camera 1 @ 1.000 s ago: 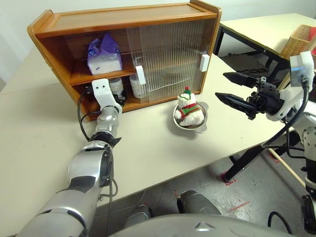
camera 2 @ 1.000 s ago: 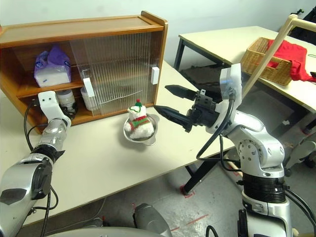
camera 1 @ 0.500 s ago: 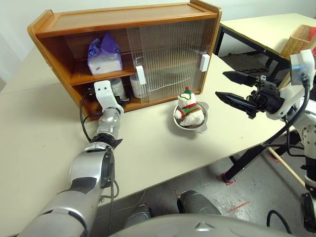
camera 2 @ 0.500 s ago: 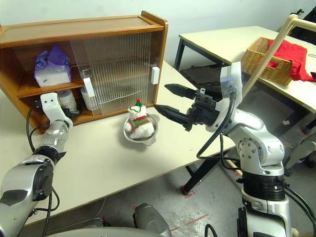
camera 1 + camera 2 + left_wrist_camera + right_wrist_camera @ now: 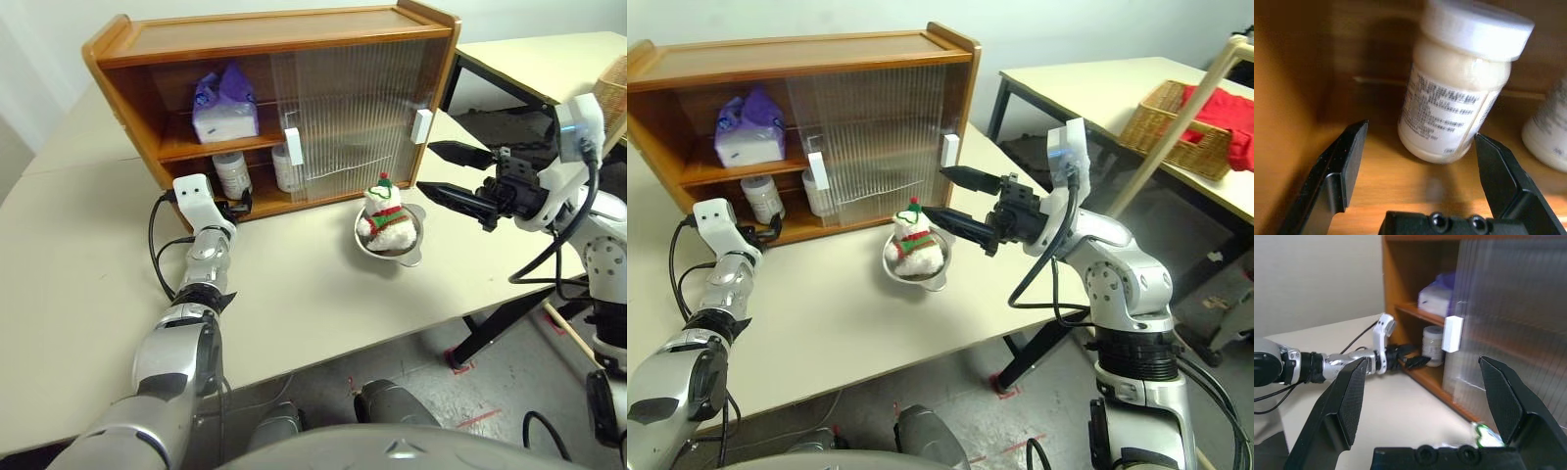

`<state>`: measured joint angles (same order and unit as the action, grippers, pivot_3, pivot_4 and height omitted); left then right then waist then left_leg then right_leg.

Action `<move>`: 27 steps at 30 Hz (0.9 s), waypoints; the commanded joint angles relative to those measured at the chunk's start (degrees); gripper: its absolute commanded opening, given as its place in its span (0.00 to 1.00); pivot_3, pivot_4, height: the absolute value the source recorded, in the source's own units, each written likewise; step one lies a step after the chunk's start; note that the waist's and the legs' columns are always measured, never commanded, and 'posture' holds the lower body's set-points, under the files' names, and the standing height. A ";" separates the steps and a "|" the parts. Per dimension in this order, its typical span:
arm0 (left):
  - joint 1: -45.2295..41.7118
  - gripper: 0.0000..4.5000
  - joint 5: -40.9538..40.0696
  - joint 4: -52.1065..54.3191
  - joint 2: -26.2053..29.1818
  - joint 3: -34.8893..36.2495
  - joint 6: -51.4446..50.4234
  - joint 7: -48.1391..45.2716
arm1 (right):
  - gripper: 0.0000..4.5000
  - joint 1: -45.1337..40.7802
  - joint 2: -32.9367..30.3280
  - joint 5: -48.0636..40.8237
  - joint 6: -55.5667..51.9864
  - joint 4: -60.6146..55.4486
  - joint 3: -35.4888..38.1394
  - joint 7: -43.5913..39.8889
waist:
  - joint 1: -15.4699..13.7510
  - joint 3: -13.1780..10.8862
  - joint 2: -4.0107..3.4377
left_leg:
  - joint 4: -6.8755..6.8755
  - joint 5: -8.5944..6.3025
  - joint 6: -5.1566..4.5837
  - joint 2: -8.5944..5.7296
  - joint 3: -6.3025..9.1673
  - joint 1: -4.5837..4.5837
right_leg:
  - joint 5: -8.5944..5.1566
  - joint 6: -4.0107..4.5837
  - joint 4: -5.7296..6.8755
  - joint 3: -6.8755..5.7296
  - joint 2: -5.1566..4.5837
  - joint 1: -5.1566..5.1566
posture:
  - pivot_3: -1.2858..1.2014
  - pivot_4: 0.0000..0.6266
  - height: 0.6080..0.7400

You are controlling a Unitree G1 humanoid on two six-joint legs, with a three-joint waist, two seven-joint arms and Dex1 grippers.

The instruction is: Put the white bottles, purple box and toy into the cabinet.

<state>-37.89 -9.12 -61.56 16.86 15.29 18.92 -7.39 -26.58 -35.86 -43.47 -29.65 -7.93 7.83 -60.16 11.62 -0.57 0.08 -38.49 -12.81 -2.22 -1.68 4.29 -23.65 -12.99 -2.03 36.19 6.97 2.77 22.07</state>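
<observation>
Both squat white plastic bottles [image 5: 231, 172] and the soft purple tissue box [image 5: 224, 106] sit inside the wooden cabinet [image 5: 274, 44]; my left gripper [image 5: 1415, 161] gapes by one bottle. The plush snowman toy [image 5: 385, 211] waits in its steel bowl [image 5: 404, 247] near my spread right gripper [image 5: 438, 168]: I must close on it next

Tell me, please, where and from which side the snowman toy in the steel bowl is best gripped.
Probably around its body at the scarf, coming down from above: the toy sits upright in the bowl, whose rim shields its base, while hat and upper body stand clear. The open right gripper is nearest.
</observation>
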 commanded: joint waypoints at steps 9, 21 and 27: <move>12.39 0.99 -4.48 27.18 -3.89 -2.73 -11.68 -8.84 | 1.00 -2.47 1.19 1.98 0.88 2.77 -1.46 -2.31 | -4.40 0.02 -0.03 | 0.00 -0.01 0.04 0.11 0.12 0.02 | 0.39 0.75 0.03 0.07 -0.01 0.10 | 0.46 0.00 1.00; 19.98 0.71 -6.05 51.43 -4.00 -11.73 -25.56 -18.82 | 1.00 -2.70 2.05 2.98 1.80 4.17 -1.94 -2.53 | -6.82 0.05 -0.07 | 0.03 -0.43 0.75 0.44 0.15 0.10 | 0.49 1.07 0.03 0.23 -0.66 0.43 | 0.47 0.00 1.00; 17.54 0.23 -7.50 56.04 -6.93 -16.84 -30.98 -21.77 | 1.00 -1.99 2.26 3.39 2.37 3.96 -1.39 -1.71 | -6.91 0.05 -0.07 | 0.03 -0.44 0.77 0.49 0.18 0.08 | 0.58 1.21 0.04 0.25 -0.82 0.39 | 0.46 0.00 1.00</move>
<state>-19.21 -15.97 -6.83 10.22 -0.27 -10.19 -28.35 -28.60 -33.68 -40.54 -27.79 -3.93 6.02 -62.21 4.70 -0.52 0.01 -38.46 -13.26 -1.46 -1.17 4.45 -23.59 -12.41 -0.83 36.23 7.22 1.96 22.42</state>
